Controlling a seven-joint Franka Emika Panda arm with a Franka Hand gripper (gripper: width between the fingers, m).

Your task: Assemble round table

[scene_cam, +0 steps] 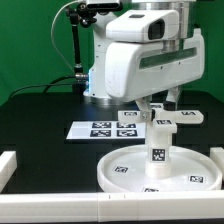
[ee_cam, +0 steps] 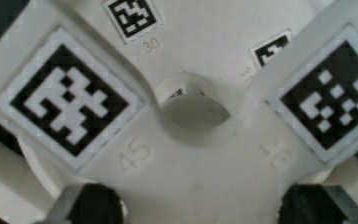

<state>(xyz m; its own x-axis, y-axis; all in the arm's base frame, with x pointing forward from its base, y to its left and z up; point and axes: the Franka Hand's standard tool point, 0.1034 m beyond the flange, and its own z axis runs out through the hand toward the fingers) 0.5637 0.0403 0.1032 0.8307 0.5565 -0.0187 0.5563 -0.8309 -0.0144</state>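
Gripping cross-shaped base [ee_cam: 194,105], end effector [ee_cam: 194,205] closed on it, above leg [scene_cam: 159,143] standing on round disc [scene_cam: 120,170].

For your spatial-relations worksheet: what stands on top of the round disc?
A short tagged leg stands upright on the round disc. Where the leg's foot meets the disc is visible.

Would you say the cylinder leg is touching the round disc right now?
Touching: the exterior view shows the cylinder leg standing upright on the round disc, no gap.

My leg [scene_cam: 158,140] stands upright on the disc [scene_cam: 120,172]; behind them lies the marker board [scene_cam: 100,129].
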